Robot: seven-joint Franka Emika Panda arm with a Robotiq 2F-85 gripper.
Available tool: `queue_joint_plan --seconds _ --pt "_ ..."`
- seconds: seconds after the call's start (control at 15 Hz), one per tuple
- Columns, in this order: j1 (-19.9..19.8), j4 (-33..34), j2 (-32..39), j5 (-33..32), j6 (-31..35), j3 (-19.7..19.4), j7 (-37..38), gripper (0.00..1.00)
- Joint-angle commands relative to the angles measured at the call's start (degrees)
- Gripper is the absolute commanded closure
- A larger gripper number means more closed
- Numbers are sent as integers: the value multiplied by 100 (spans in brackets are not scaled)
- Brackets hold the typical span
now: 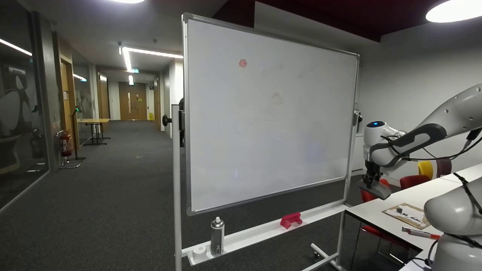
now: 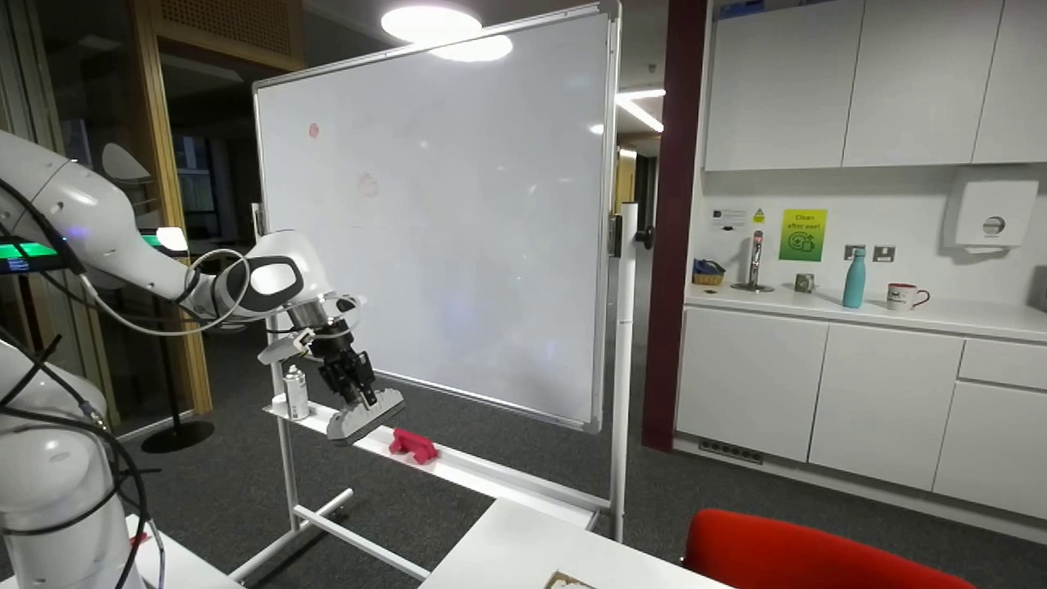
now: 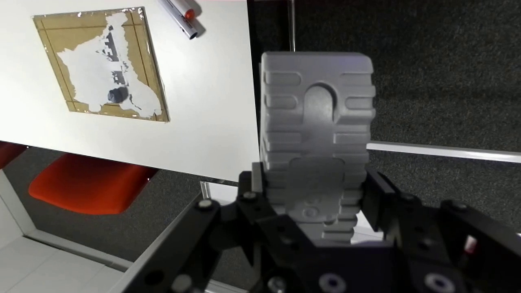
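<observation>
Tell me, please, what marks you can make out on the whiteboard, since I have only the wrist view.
Observer: In both exterior views, a red spot shows high on the whiteboard, with a fainter smudge lower down.
Operator: Thank you; is what I hold touching it?
Observer: No, an exterior view shows a gap between the whiteboard and the gray eraser in the end effector.
Operator: And does anything stand below it?
Observer: Yes, a spray can stands near one end of the tray.
</observation>
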Motion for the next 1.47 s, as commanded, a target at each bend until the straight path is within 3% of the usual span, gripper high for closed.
queue_joint_plan --seconds 0.0,0.4,0.47,1.0,1.4 --pt "172 18 2 -122 -58 -168 89 43" --pt "172 18 2 -122 -58 -168 89 43" --pt "172 18 2 -122 -58 -168 89 68" --pt "1128 386 -513 152 -111 250 318 68" --pt "1819 995 -1076 317 279 426 257 68"
